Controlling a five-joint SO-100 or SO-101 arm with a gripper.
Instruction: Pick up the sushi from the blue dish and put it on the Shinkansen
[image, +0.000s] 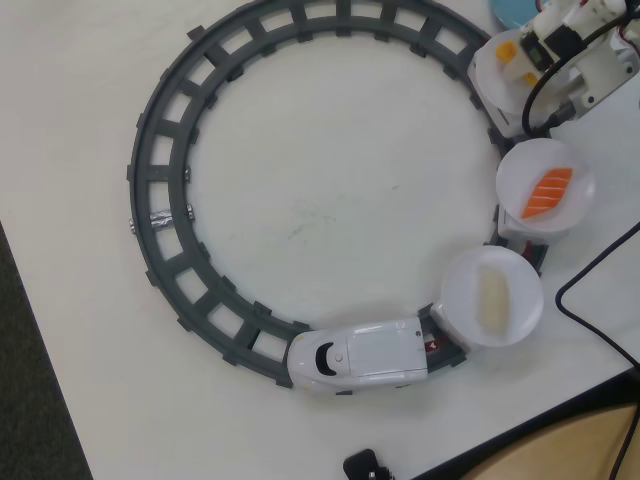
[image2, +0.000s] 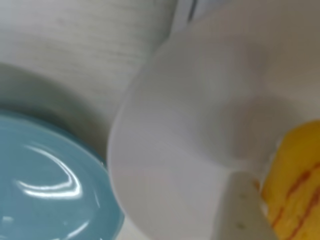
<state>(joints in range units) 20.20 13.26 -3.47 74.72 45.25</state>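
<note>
The yellow-orange sushi (image: 507, 50) hangs low over a round white plate (image: 492, 85) on the last wagon, at the top right of the overhead view. My gripper (image: 516, 52) reaches in from the right and is shut on it. In the wrist view the sushi (image2: 295, 180) fills the lower right, pressed against one white finger (image2: 239, 210); the other finger is out of frame. The blue dish (image2: 45, 185) lies empty at the lower left, and only its edge (image: 512, 10) shows from overhead. The Shinkansen (image: 360, 355) stands on the track at the bottom.
A grey ring of track (image: 160, 200) covers the table. Behind the train, one plate (image: 465, 315) carries a pale cream piece (image: 493, 297) and the plate after it (image: 520, 165) an orange striped salmon piece (image: 548, 192). Black cables (image: 590, 290) run at the right.
</note>
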